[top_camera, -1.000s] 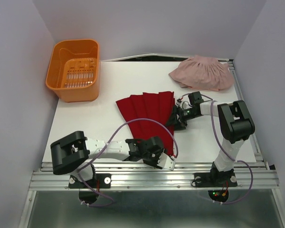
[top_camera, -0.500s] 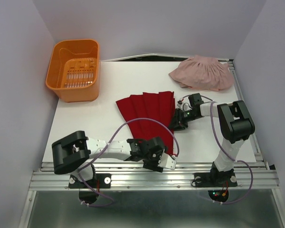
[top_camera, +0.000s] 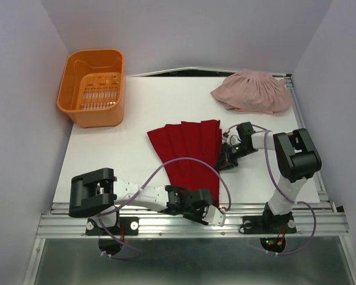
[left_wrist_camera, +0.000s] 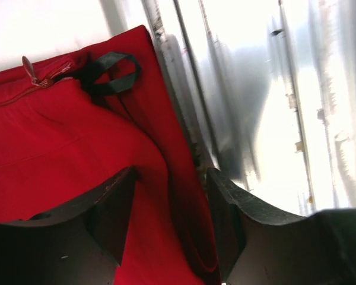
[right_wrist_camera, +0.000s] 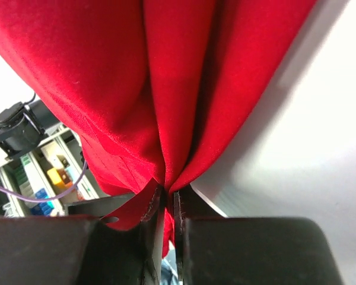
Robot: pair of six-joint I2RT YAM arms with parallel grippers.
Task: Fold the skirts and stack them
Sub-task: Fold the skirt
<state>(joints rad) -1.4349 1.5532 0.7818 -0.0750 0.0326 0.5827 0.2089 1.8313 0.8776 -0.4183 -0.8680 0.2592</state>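
Watching from the far-left corner of the desk across, the orange basket (top_camera: 71, 77) stands well apart from the work and is no worry.

My concern begins at the near edge. The left gripper (top_camera: 215, 215) sits low there, right by the metal rail (top_camera: 166, 222). Its fingers (left_wrist_camera: 113, 208) stand partly apart with a thick ridge of the red skirt (top_camera: 187, 136) filling the gap. I read that as not yet a pinch on the waist end. If I pull any further towards me, the cloth may drag over the rail or catch on it.

The red skirt lies fanned from the middle of the desk down to the near edge. A purple cable (top_camera: 184, 159) arcs over it, and a lift could hook the cable and rumple the pleats.

At the skirt's right edge, the right gripper (right_wrist_camera: 164, 199) has its jaws pressed together on a thin fold only. A tug from the other arm could strip it free, and uneven pulling would skew the fold.

The pink skirt (top_camera: 252, 90) lies bunched in the far-right corner, untouched, so nothing is stacked yet.

I can read no writing. The waist shows a zip pull (left_wrist_camera: 28, 68) and a dark hanging loop (left_wrist_camera: 110, 74), but no label. The clutter behind the right wrist is too small to make out.
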